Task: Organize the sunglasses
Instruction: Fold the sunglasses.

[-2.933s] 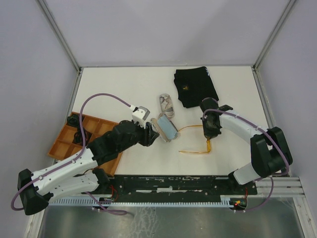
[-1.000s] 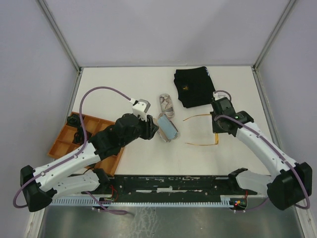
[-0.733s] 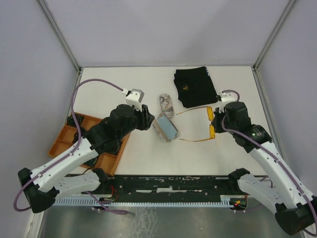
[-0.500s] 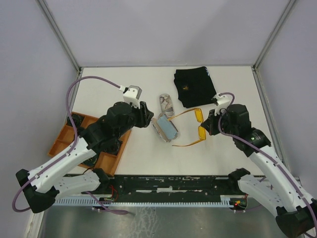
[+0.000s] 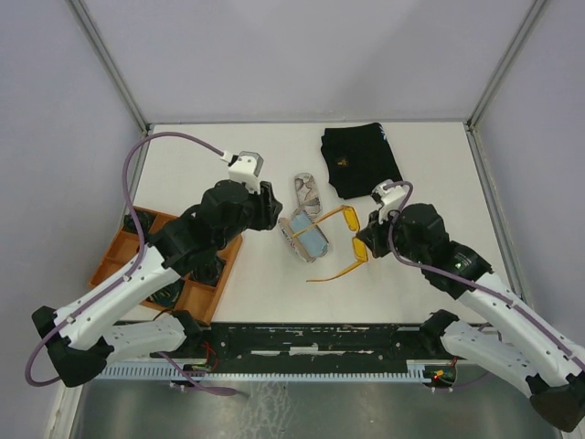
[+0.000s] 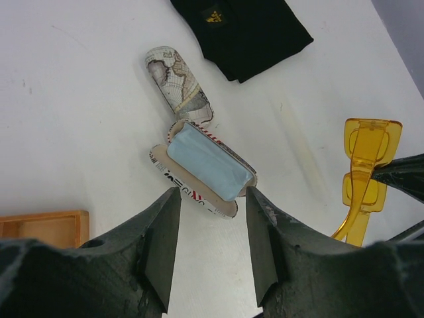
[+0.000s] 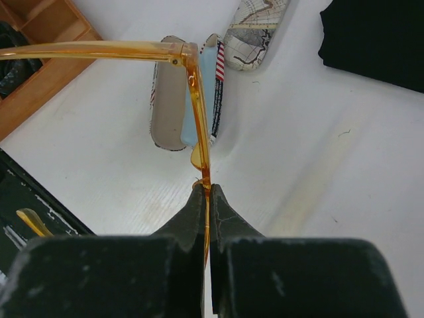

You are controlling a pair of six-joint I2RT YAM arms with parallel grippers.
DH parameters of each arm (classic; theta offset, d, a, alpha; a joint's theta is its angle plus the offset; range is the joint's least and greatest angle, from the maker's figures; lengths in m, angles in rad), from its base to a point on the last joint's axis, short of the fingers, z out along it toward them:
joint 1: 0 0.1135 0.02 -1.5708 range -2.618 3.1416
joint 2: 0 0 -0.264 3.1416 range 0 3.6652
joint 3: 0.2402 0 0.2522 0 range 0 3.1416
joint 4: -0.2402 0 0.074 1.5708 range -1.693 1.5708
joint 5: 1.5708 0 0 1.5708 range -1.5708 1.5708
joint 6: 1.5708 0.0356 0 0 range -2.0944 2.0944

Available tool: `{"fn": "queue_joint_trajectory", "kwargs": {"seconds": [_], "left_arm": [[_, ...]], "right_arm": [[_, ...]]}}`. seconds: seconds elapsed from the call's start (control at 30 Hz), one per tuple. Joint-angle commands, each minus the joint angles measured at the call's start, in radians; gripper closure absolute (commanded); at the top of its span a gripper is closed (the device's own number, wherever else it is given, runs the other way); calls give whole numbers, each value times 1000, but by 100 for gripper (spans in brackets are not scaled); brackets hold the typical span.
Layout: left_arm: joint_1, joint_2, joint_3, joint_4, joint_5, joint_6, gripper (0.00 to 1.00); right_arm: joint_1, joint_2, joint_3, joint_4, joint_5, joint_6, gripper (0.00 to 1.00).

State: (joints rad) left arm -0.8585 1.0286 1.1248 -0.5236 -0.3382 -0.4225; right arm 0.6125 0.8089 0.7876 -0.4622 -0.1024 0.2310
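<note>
**Amber pair pinched in my right gripper, beside the open case**

My right gripper (image 7: 205, 194) is closed tight on the amber sunglasses (image 5: 350, 219), with the thin translucent frame pinched between my two fingertips. I hold the pair just to the right of the open case (image 6: 161, 165). Its arms are unfolded and point left. From above, the far arm reaches over the case's edge, and the near arm runs over bare table (image 5: 228, 155). My wrist camera looks along the frame, and the case lies beyond it on the white surface.

My left gripper (image 6: 211, 199) hangs above that same case. Its fingers are spread apart and nothing is between them. A light blue cloth (image 6: 209, 162) lies inside the case.

A closed case with a map print (image 6: 177, 76) lies just behind the open one, and their ends are almost touching. Farther back sits a folded black cloth (image 5: 359, 160).

At the left edge of the table is an orange tray (image 5: 117, 262) with compartments. Dark things lie in some of them, but my left arm covers much of the tray and I cannot tell what they are.
</note>
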Motion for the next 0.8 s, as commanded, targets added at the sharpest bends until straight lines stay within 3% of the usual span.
{"fn": "queue_joint_trajectory", "kwargs": {"seconds": [0.0, 0.33, 0.53, 0.77], "left_arm": [[6, 25, 64, 9, -41, -52, 48], [5, 86, 102, 11, -78, -74, 48], [4, 133, 118, 14, -88, -63, 49], [4, 158, 96, 26, -85, -70, 49]], "right_arm": [[131, -24, 1, 88, 342, 7, 100], [444, 119, 46, 171, 834, 28, 100], [540, 203, 84, 218, 941, 46, 100], [571, 247, 101, 270, 943, 65, 100]]}}
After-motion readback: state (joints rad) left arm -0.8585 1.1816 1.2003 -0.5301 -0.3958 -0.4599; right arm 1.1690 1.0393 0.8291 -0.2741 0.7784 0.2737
